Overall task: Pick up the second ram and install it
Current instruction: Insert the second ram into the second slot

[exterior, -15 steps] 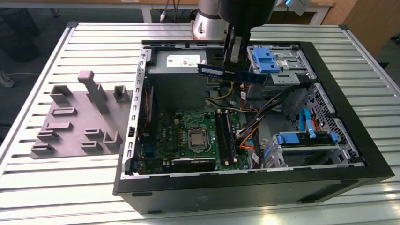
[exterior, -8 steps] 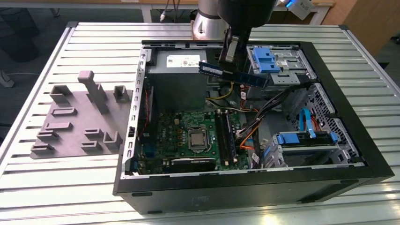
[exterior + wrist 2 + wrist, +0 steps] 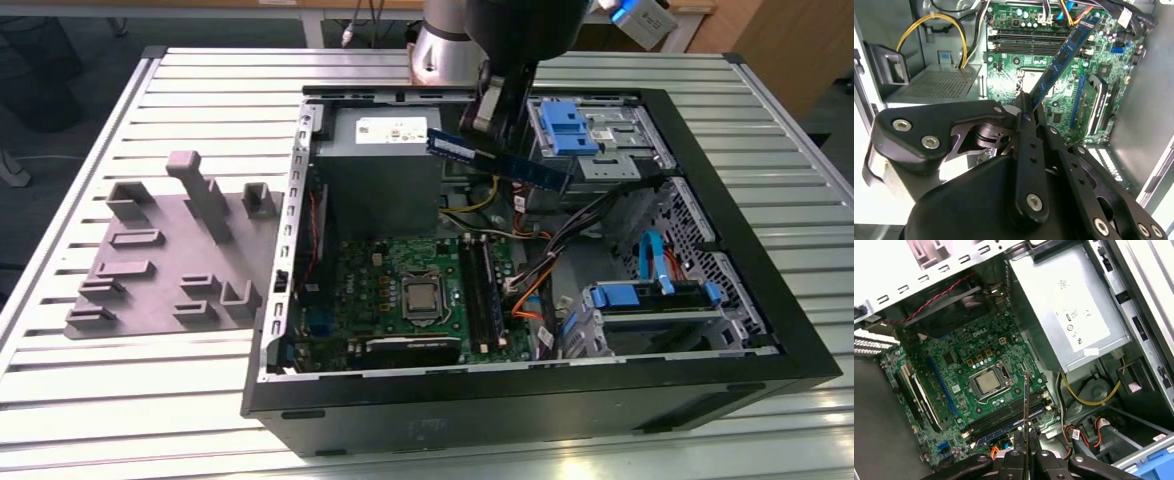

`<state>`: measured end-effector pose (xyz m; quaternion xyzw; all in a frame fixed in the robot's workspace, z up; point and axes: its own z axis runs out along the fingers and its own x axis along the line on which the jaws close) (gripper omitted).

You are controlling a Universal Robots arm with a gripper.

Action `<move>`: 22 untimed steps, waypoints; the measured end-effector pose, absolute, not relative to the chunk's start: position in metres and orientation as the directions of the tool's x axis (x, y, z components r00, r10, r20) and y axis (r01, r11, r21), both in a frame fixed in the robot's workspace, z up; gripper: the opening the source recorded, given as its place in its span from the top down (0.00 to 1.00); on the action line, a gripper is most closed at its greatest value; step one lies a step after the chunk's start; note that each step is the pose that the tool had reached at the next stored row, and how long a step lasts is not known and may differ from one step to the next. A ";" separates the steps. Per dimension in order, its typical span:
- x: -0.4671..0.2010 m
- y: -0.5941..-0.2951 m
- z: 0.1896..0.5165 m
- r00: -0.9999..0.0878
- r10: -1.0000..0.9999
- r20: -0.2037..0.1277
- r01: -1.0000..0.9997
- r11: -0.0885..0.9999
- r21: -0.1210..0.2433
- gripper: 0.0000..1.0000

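Note:
The second ram (image 3: 505, 161) is a thin blue-and-dark stick held in the air over the open computer case, above the power supply's edge. My gripper (image 3: 489, 132) is shut on the middle of it. In the second wrist view the ram (image 3: 1064, 55) sticks out from my gripper (image 3: 1027, 104) toward the green motherboard (image 3: 1019, 80). The first wrist view shows the ram (image 3: 1026, 400) edge-on, rising from my gripper (image 3: 1024, 442) above the long memory slots (image 3: 1004, 421). In the exterior view the slots (image 3: 483, 292) lie to the right of the processor socket (image 3: 422, 297).
The grey power supply (image 3: 380, 165) fills the case's far left corner. Bundled cables (image 3: 561, 240) and blue drive bays (image 3: 654, 295) crowd the exterior view's right. A grey fixture plate (image 3: 167, 255) lies on the slatted table left of the case.

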<state>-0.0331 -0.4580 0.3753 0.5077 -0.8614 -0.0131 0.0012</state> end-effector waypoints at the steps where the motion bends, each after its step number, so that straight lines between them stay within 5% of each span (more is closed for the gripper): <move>1: -0.033 -0.458 0.375 -0.497 -0.868 -0.011 -0.868 0.496 0.024 0.86; 22: -0.033 -0.458 0.373 -0.722 -0.692 -0.011 -0.692 0.722 0.024 0.86</move>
